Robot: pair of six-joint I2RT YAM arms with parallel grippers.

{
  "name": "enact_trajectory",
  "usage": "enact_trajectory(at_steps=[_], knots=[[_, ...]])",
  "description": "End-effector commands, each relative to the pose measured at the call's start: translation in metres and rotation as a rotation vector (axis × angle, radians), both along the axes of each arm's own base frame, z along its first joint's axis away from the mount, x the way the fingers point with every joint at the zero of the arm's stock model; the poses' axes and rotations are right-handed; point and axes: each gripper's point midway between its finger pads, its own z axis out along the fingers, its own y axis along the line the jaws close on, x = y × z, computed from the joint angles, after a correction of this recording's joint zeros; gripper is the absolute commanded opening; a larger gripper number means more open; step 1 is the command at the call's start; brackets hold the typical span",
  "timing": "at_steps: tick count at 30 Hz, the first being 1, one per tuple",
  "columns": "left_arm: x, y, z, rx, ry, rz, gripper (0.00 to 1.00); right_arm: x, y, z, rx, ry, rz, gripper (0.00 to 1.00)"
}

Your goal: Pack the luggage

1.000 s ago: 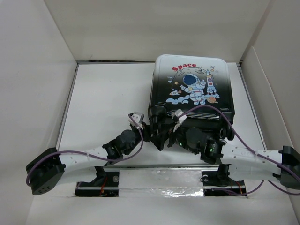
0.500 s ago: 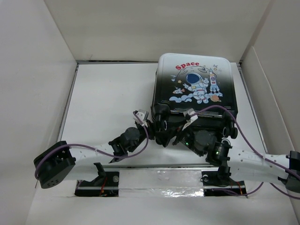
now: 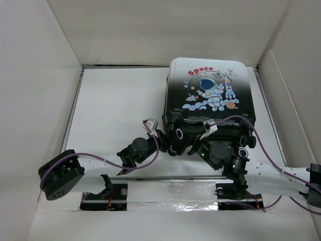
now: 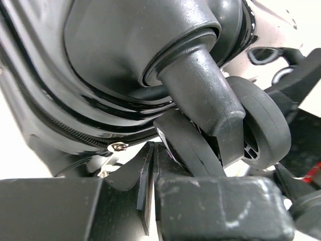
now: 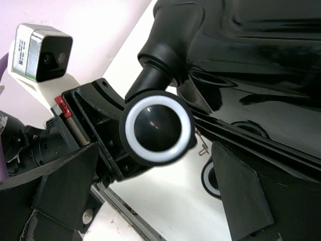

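The left claw (image 4: pixel 153 168) is closed tight, its tips just beside a black caster wheel (image 4: pixel 261 128) of the suitcase (image 3: pixel 208 98). The right claw (image 5: pixel 150 196) gapes wide, with a white-ringed caster (image 5: pixel 158 128) between its fingers. The shut suitcase lies flat, print up, on the bench's (image 3: pixel 115 100) far right.

Luggage (image 3: pixel 210 95) slightly rightward and skewed, its near casters (image 3: pixel 179 133) newly in view.

Luggage (image 3: pixel 208 95) black fading white, astronaut print, red "Space"; wheels (image 5: pixel 158 127) black, white-ringed.
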Motion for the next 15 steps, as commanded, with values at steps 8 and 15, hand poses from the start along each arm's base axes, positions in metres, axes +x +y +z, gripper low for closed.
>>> enact_trajectory(at_steps=[8, 15], knots=[[-0.035, -0.036, 0.065, -0.28, -0.073, -0.25, 0.0, 0.012, 0.012, 0.04, 0.061, -0.12, -0.032, 1.0], [-0.039, -0.038, 0.057, -0.231, -0.096, -0.282, 0.0, 0.021, 0.01, 0.053, 0.072, -0.146, -0.065, 1.0]])
